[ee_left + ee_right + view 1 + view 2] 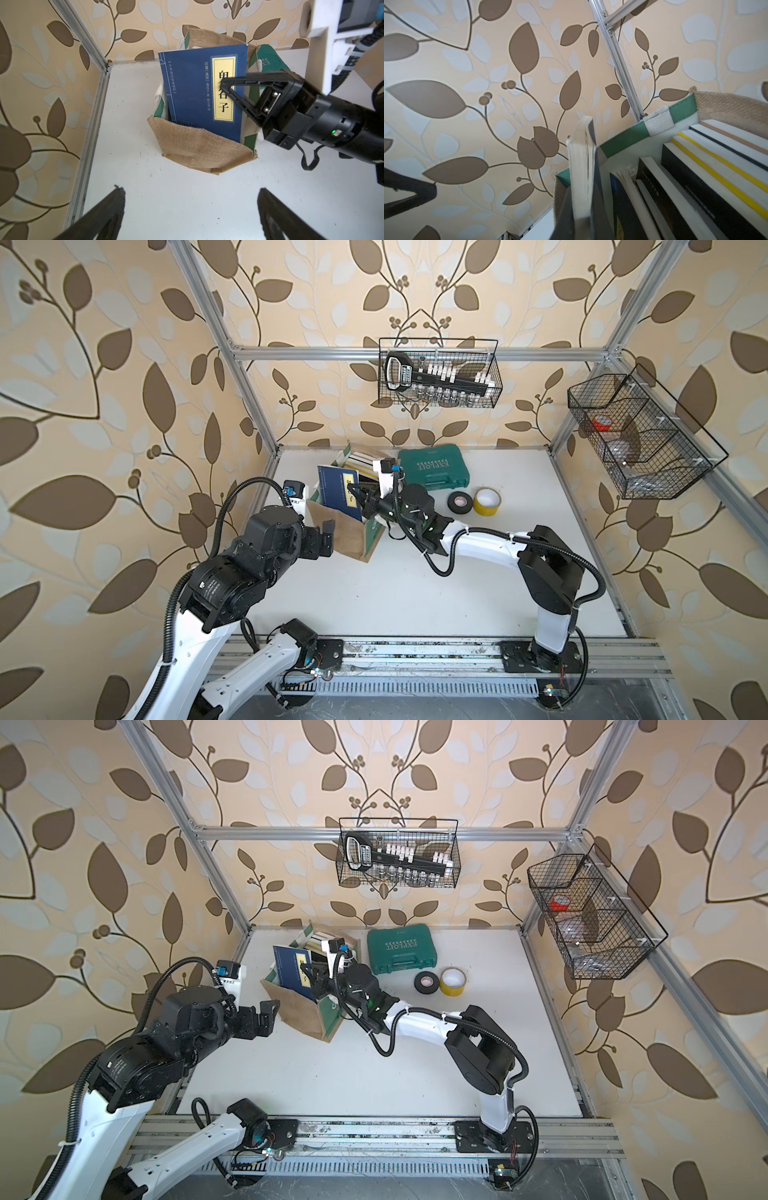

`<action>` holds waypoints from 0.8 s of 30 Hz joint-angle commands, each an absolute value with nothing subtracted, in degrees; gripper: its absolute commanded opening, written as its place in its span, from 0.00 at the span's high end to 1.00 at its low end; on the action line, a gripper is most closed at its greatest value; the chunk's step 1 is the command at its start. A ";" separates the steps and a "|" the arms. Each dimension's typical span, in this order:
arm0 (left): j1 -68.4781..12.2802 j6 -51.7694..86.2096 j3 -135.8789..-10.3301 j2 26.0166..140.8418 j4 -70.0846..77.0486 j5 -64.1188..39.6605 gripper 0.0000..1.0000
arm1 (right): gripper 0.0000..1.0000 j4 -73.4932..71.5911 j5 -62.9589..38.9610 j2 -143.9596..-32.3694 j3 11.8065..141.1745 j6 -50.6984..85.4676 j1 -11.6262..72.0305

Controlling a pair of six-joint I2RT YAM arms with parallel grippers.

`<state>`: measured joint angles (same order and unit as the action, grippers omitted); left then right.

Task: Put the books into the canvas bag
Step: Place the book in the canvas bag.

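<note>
Nearest the lens in both top views is the left arm (232, 572). It rises from the rail (415, 655) at the bench's near edge, with its elbow high and its forearm aimed at the canvas bag (353, 531). The left gripper (327, 536) hovers just beside the bag's near burlap end, spread wide and empty. Its wrist view shows bare bench (145, 176) between its fingertips (119, 189) and the bag (197, 149).

The right arm (482, 545) stands upright at the rail's right end. Its white forearm stretches across the bench to the bag, which sits near the back left corner.

The right gripper (224, 81) is clenched on the navy book (193, 93). One finger lies across the yellow title label and the other is hidden behind the cover. The book stands tilted, with its lower edge inside the bag's near end.

Only the right wrist view shows this book edge-on (581, 166), blurred and cut off at the picture's bottom. Beside it the other books (716, 155) stand packed in the whitish lining. In a top view they (361, 462) are mostly covered by the navy book.

The green tool case (434, 470) lies by the back edge, just beside the bag.
</note>
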<state>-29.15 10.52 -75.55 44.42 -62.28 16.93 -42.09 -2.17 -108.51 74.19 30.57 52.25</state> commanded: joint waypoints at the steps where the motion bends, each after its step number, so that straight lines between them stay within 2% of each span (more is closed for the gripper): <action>1: -28.91 10.92 -75.07 44.39 -60.51 16.70 0.01 | 1.00 -46.10 -1.73 -106.76 71.15 33.52 53.43; 5: -28.91 10.98 -74.66 44.56 -60.04 16.50 0.01 | 0.98 -47.64 -3.62 -106.20 69.90 33.27 53.43; 10: -28.92 11.03 -74.10 44.82 -58.91 15.83 0.01 | 0.72 -47.58 -6.89 -105.76 69.77 32.56 53.38; 13: -28.85 11.15 -74.07 45.24 -58.38 15.52 0.01 | 0.63 -47.05 -8.67 -105.74 70.10 32.19 53.41; 19: -28.92 11.10 -73.87 45.40 -57.64 15.12 0.01 | 0.58 -44.67 -10.53 -105.82 71.36 31.73 53.07; 24: -28.87 10.99 -73.66 45.76 -57.81 14.38 0.01 | 0.45 -43.16 -11.35 -104.38 71.36 30.72 52.48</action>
<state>-29.15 10.68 -73.82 45.50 -59.66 15.29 -45.32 -9.69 -106.63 70.50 31.48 52.80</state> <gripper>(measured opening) 0.990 0.532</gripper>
